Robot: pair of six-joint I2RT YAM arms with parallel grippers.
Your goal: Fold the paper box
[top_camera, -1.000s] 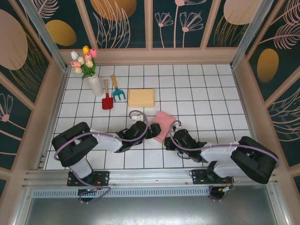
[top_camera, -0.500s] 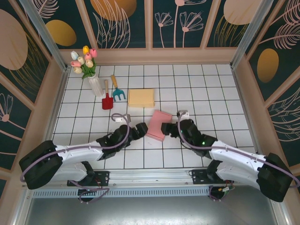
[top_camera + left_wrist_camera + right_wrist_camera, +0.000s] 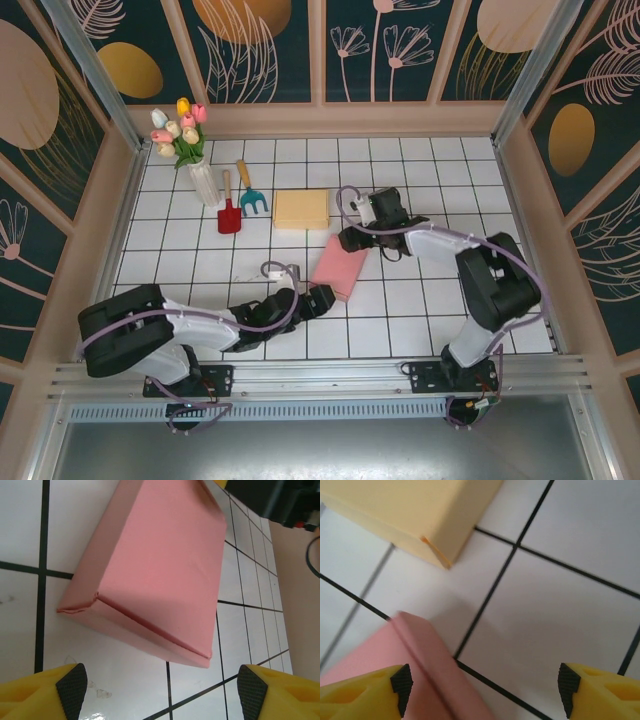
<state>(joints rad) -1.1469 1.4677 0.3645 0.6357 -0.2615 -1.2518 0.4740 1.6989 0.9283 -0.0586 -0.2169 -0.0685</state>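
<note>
The pink paper box [image 3: 340, 268] lies flat on the bench [image 3: 440, 180] just in front of the yellow box [image 3: 301, 209], seemingly folded shut. The right pincer [image 3: 347, 240] beside the yellow box and the left pincer [image 3: 323, 297] farther from it both gape empty, probably to work on it further

Staged lab booth: floral wall panels [image 3: 380, 50], gridded white tabletop [image 3: 450, 190], aluminium frame [image 3: 300, 375].
</note>
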